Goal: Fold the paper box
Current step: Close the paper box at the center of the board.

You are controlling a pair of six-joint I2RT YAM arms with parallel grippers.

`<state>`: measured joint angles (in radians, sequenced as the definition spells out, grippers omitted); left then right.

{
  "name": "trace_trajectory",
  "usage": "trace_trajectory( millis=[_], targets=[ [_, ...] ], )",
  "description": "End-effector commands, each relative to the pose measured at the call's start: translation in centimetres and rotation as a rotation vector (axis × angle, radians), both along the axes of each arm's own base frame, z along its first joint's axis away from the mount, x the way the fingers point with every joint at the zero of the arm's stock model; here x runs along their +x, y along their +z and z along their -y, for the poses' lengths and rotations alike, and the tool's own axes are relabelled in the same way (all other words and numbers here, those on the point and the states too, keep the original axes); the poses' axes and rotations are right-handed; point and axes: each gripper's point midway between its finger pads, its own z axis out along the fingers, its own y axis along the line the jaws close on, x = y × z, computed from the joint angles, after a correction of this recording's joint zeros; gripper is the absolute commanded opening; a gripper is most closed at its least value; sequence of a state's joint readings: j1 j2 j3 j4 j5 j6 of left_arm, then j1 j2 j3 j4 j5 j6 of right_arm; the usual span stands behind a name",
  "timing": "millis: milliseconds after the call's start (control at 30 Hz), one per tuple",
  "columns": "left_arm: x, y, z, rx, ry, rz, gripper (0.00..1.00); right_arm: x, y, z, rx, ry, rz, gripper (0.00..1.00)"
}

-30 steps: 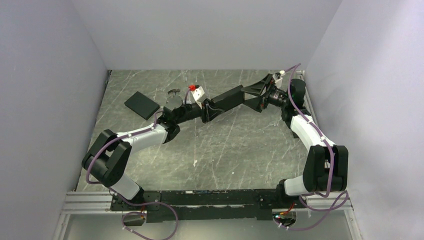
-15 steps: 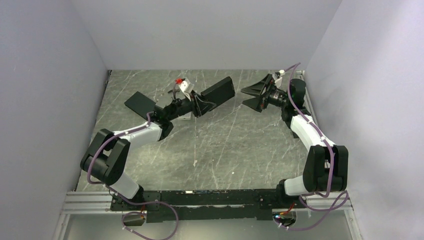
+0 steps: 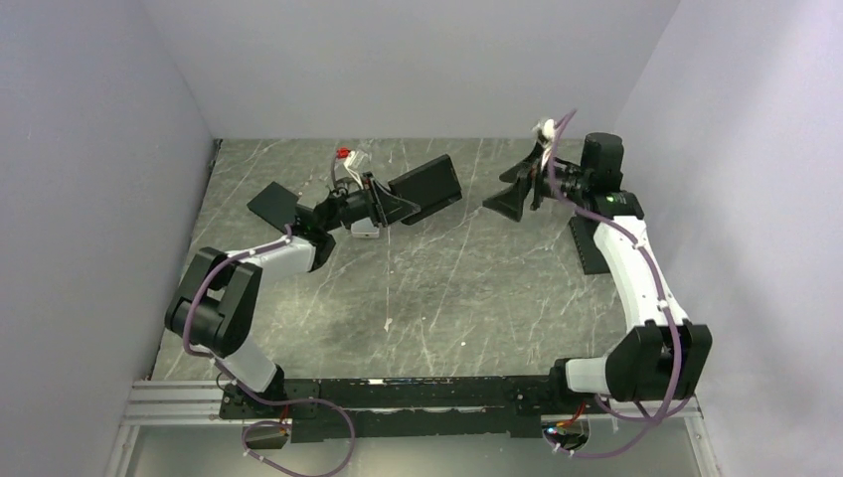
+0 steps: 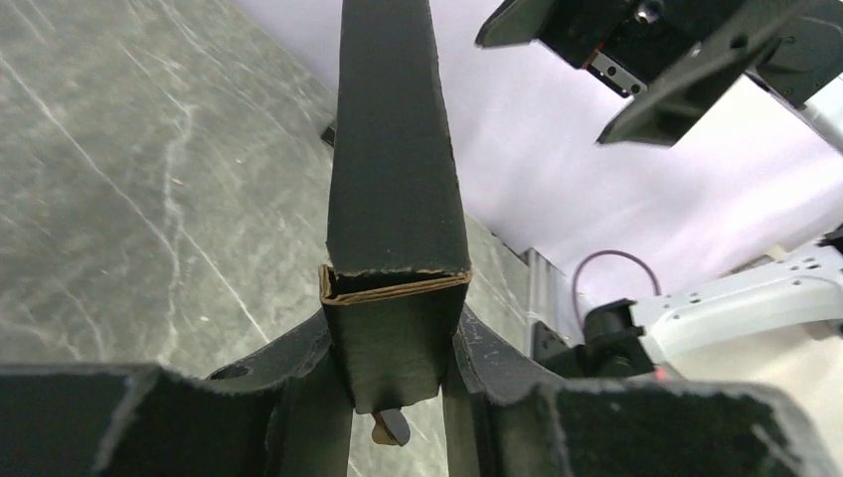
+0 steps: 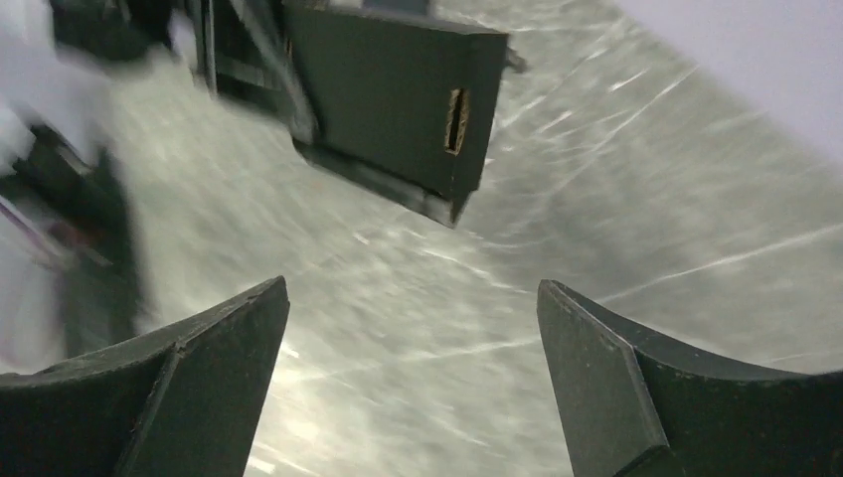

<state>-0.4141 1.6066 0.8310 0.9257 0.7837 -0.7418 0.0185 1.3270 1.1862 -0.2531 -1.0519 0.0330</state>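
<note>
The paper box is a flat, closed black cardboard package held off the table at the back centre. My left gripper is shut on its near end. In the left wrist view the box runs straight away from the camera between the fingers, with a brown cut edge and a small tab showing. My right gripper hangs open to the right of the box, apart from it and facing it. In the right wrist view the box floats ahead of the wide-apart empty fingertips.
A plain black slab lies at the back left behind the left arm. Another black slab lies on the table under the right forearm. A small pale case sits just below the left wrist. Grey walls close in three sides.
The left gripper has drawn the box leftward and away from the right gripper, tilting it up. The right arm has swung up and back, uncovering the slab on the right.
</note>
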Motion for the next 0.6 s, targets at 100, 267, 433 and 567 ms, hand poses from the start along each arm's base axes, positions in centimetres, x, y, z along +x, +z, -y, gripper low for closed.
trace_trajectory(
  millis=[100,267,433,567],
  targets=[
    [-1.4,3.3,0.1,-0.140,-0.197,-0.113,0.04,-2.2,-5.5,2.7,-0.664,0.502,0.933,1.00],
    [-2.2,3.8,0.3,-0.184,-0.298,-0.200,0.04,-1.0,-5.7,1.9,-0.643,0.491,1.027,1.00],
    [-2.9,4.3,0.3,-0.213,-0.371,-0.245,0.04,-1.0,-4.2,0.5,-0.555,0.482,1.089,1.00],
    [-3.4,4.7,0.4,-0.221,-0.405,-0.254,0.04,-1.1,-2.2,-0.5,-0.472,0.454,1.078,1.00]
  ],
)
